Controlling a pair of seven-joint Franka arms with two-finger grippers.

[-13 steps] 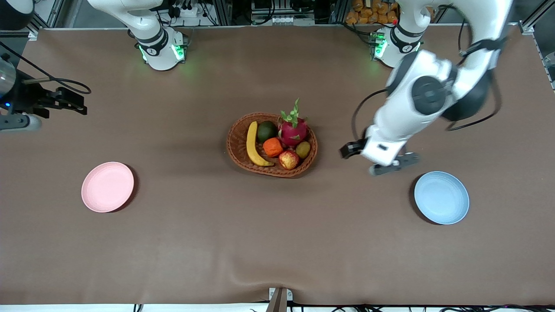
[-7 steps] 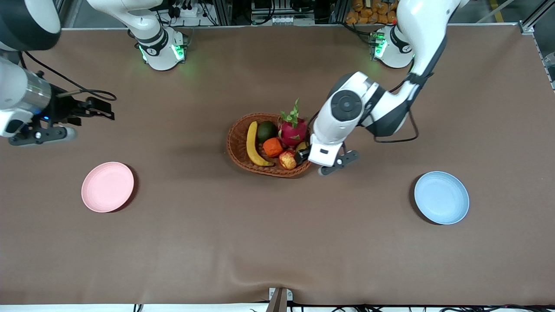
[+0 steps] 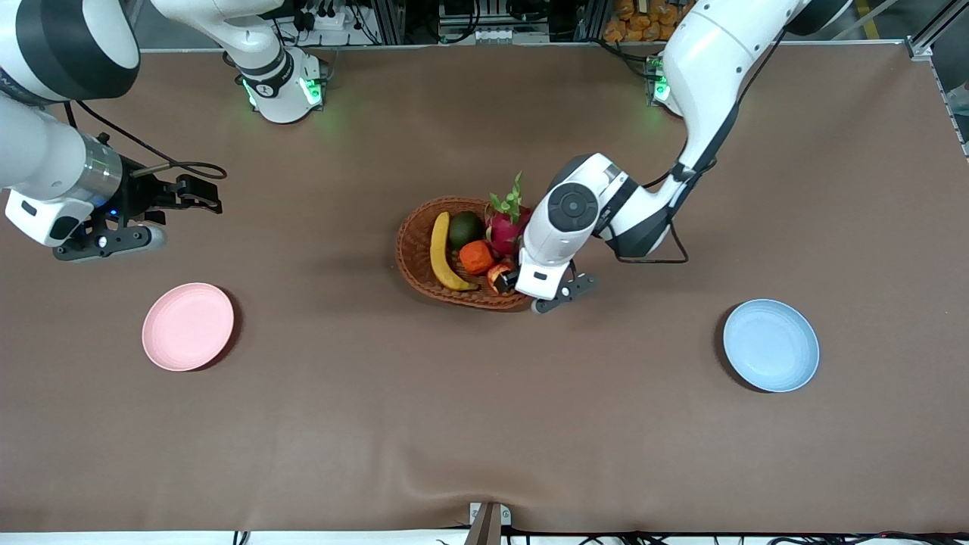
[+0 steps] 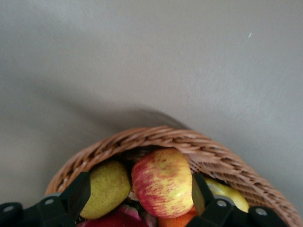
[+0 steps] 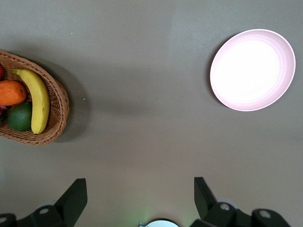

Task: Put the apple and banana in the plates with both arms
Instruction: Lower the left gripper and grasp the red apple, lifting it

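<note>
The red-and-yellow apple (image 4: 163,182) lies in the wicker basket (image 3: 412,250), at the rim nearest the front camera. My left gripper (image 4: 139,189) is down in the basket and open. One finger is against the apple, the other beside a yellow-green fruit (image 4: 106,189), and both fruits sit between the jaws. In the front view the left hand covers most of the apple (image 3: 498,274). The banana (image 3: 440,253) lies in the basket toward the right arm's end. My right gripper (image 3: 198,194) hangs open and empty over bare table. The pink plate (image 3: 188,326) and blue plate (image 3: 771,345) hold nothing.
The basket also holds a pink dragon fruit (image 3: 506,223), an orange fruit (image 3: 475,257) and a dark green fruit (image 3: 465,227). The plates sit near opposite ends of the brown table, nearer the front camera than the basket. The arm bases (image 3: 284,87) stand along the table's edge.
The left arm swung from beside the blue plate to the basket and came down around the apple. The right arm moved in from the table's end toward the basket.
</note>
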